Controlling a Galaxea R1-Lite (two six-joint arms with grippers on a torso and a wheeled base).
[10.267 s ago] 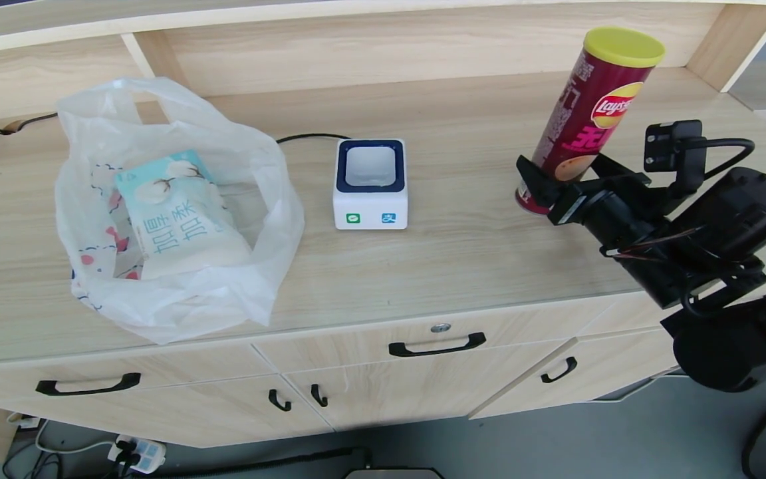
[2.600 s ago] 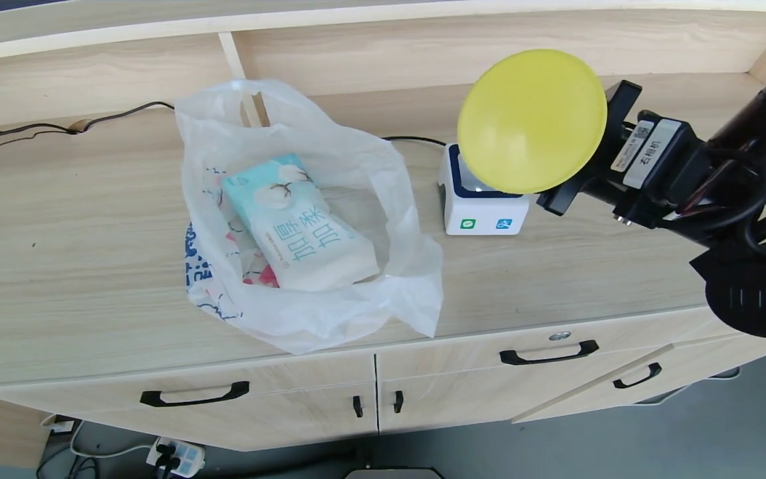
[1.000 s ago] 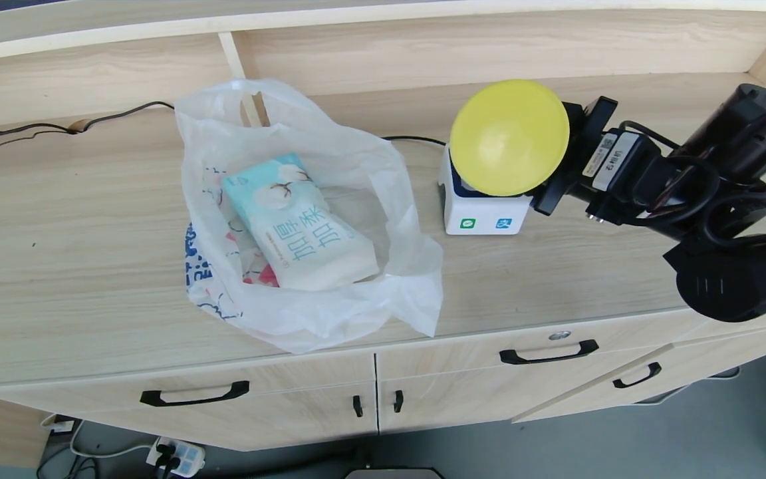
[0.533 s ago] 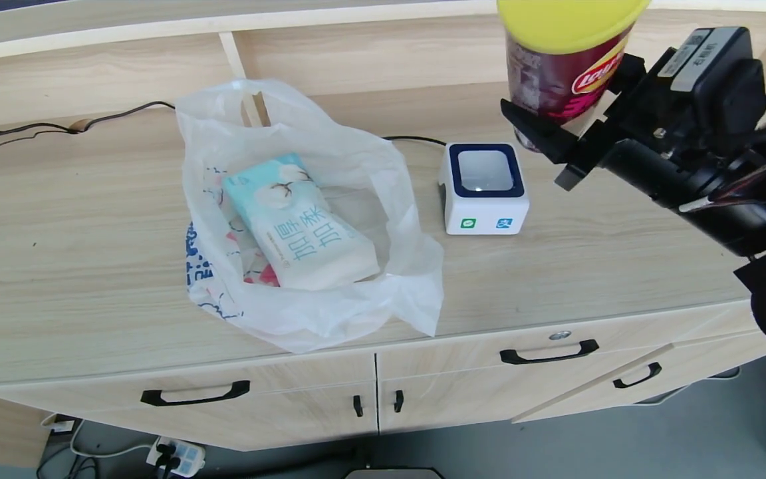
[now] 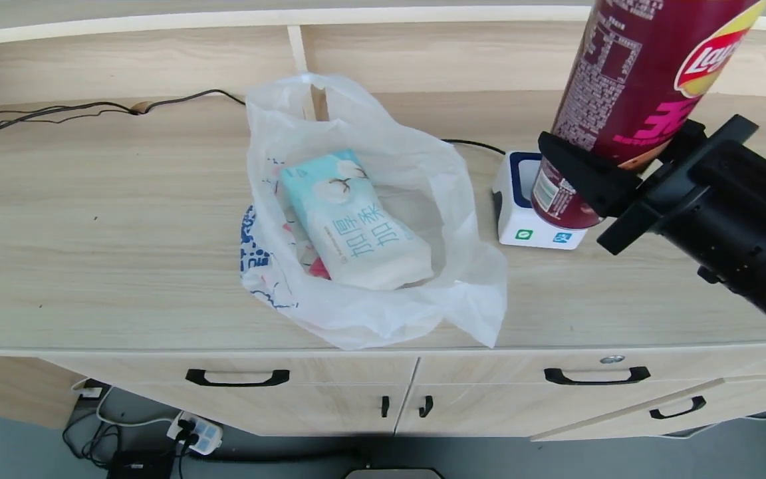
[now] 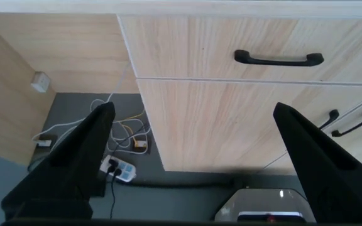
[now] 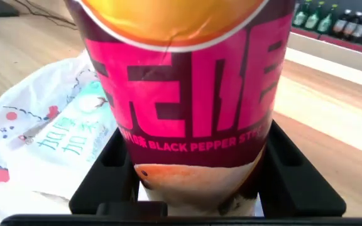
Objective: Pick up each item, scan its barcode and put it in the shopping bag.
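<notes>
My right gripper is shut on the lower part of a dark red chips can, held upright above the counter. The can covers the right side of the white barcode scanner. Left of the scanner lies the open, translucent shopping bag with a pale blue tissue pack inside. The right wrist view has the can between the black fingers, with the bag and tissue pack beyond. My left gripper hangs open with nothing in it, low in front of the cabinet.
The wooden counter has a raised back shelf and a black cable at its far left. Drawers with black handles sit below the front edge. A drawer handle and a floor power strip lie beyond the left gripper.
The can turned from lid facing me over the scanner to upright, and now hangs closer to me in front of the scanner. The head view has shifted, so the whole scene sits further right.
</notes>
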